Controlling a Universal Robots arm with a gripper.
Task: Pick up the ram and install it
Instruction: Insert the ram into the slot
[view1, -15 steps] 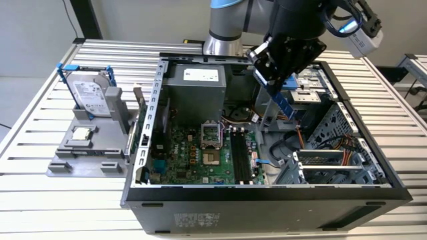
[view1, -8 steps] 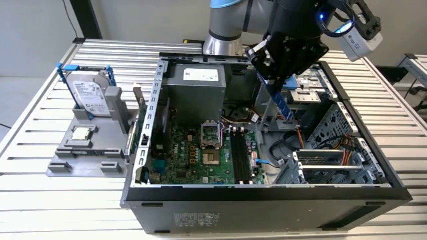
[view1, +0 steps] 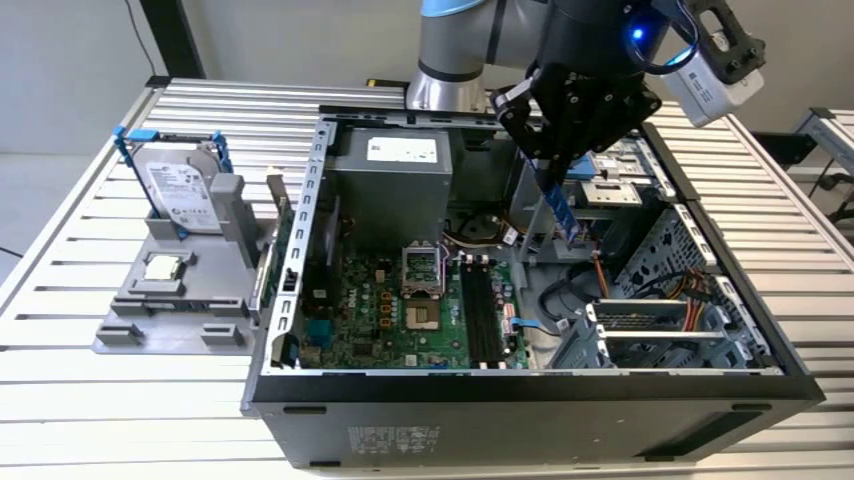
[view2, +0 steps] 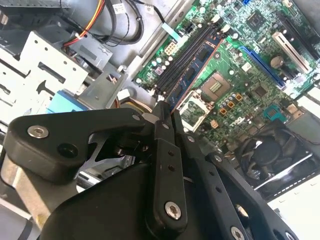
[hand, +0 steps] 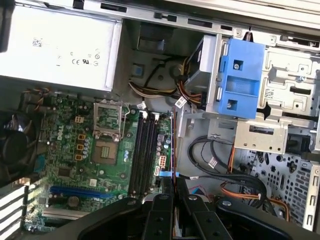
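Currently: tool (view1: 547, 160) clamped on ram (view1: 563, 212); ram upright, above motherboard (view1: 387, 310), nearest black slots (view1: 481, 310) at motherboard's edge, the exterior view's right.

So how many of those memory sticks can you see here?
1. The ram hangs clamped in the gripper above the open computer case, over the motherboard. The slots below look empty, but another stick could be hidden behind the arm.
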